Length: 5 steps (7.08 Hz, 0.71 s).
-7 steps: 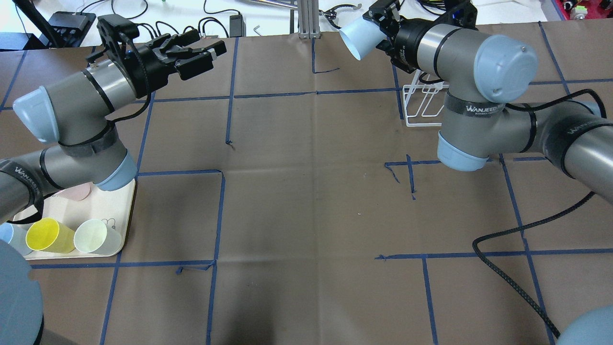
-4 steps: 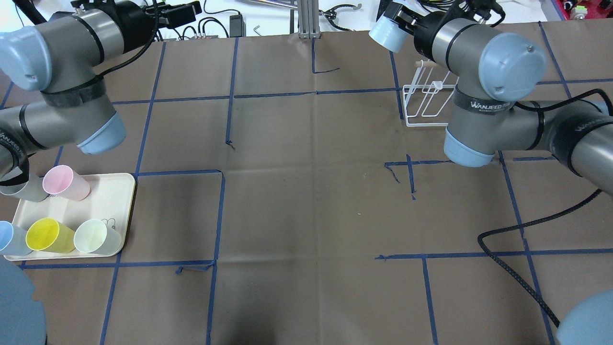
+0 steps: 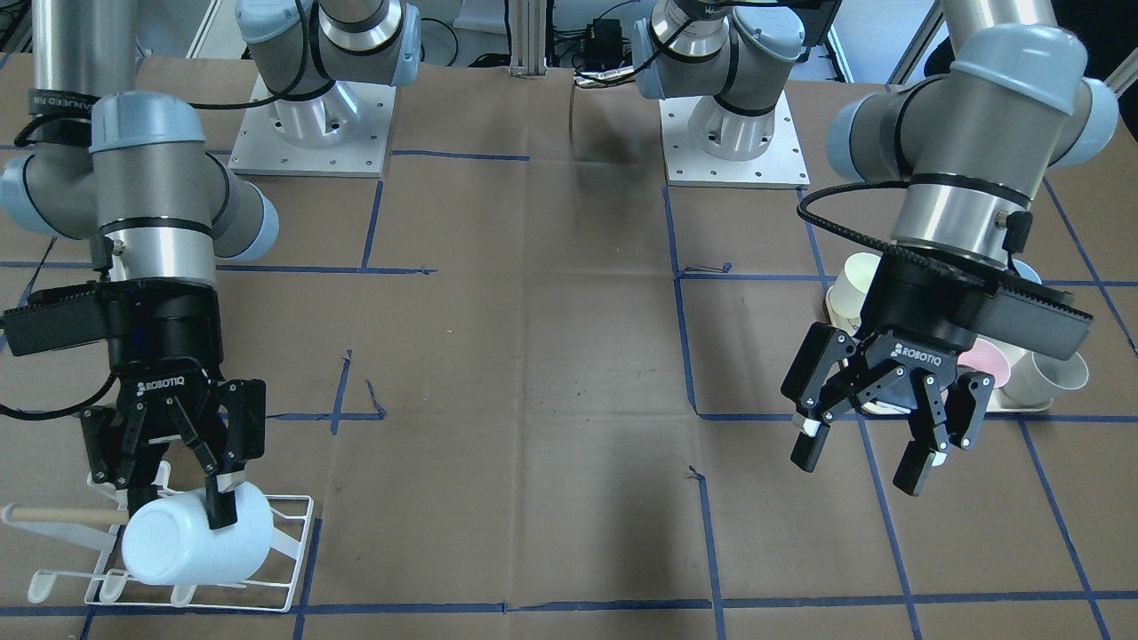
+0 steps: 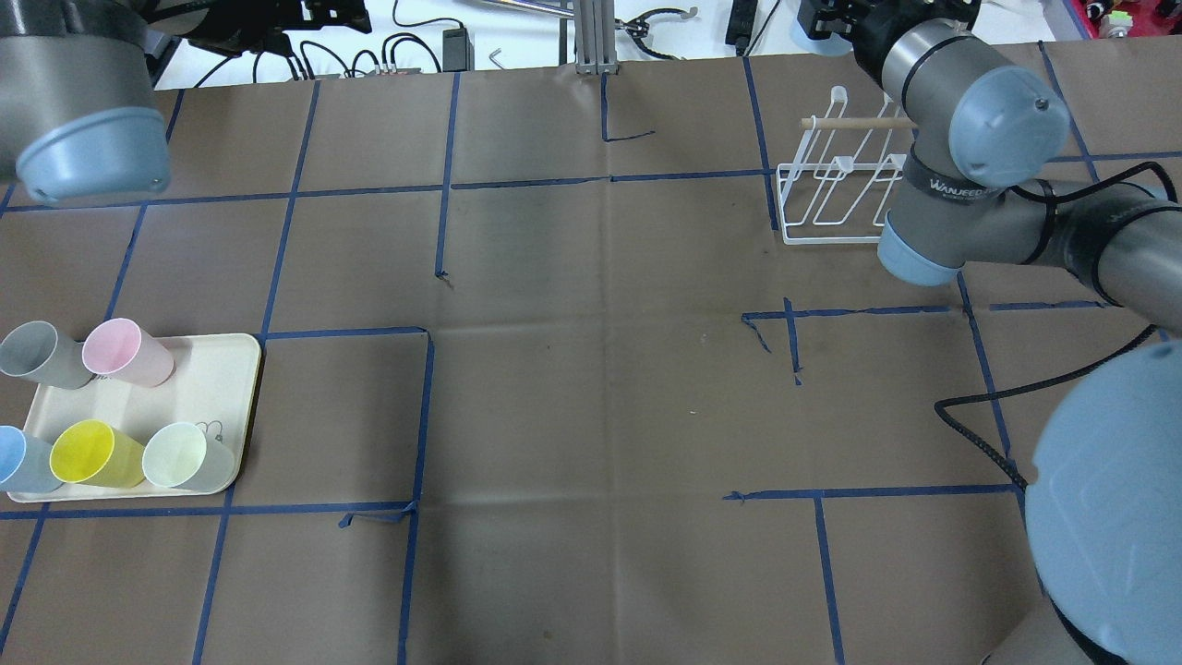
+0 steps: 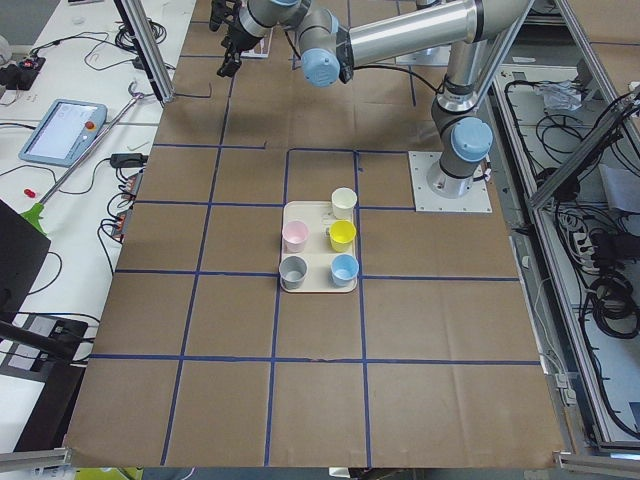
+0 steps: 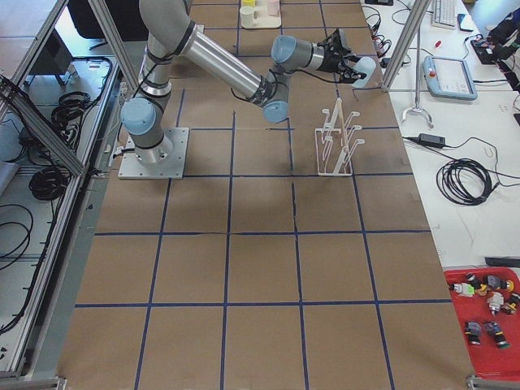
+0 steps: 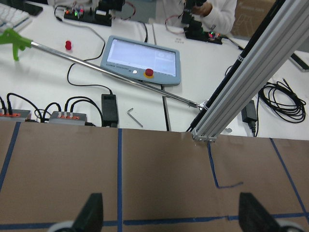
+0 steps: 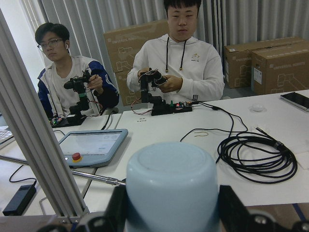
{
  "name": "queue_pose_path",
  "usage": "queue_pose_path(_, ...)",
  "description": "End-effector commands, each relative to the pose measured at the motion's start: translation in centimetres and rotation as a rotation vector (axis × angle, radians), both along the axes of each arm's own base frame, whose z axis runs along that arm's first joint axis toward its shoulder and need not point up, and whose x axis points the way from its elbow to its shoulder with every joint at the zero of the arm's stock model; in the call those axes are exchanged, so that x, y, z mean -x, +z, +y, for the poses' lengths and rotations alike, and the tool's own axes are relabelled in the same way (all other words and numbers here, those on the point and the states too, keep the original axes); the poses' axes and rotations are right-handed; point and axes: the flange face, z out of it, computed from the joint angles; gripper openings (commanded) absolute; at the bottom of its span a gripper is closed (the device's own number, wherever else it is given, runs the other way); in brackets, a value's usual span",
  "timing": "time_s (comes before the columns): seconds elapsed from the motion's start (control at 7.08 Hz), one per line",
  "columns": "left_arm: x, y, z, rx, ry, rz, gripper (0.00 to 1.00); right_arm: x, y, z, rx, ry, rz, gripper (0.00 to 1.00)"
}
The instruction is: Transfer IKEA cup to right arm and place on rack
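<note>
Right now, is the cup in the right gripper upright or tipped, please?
Neither: in the right wrist view the cup is upside down, held in the right gripper.

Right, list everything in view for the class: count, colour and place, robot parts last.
table cover: one, brown, blue tape grid
tray: one, cream, robot's left side
cups on tray: five, grey, pink, blue, yellow, pale green
held cup: one, pale blue, near rack
rack: one, white wire, robot's right side
people: two, light tops, beyond the table
left gripper: one, black, open, far table edge
right gripper: one, black, shut on held cup
</note>
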Motion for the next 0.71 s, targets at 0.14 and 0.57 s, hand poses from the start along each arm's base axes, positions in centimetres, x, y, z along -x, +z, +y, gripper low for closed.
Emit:
queue_pose_path(0.14, 1.1, -0.9, 4.3, -0.37, 0.024, -0.085, 0.99, 3.1, -3.9, -1.2, -0.04, -0.023, 0.038, 0.12)
queue_pose_path(0.57, 3.0, -1.2, 6.4, -0.436, -0.044, -0.224, 0.99, 3.0, -5.8, -1.5, -0.032, -0.019, 0.052, 0.12)
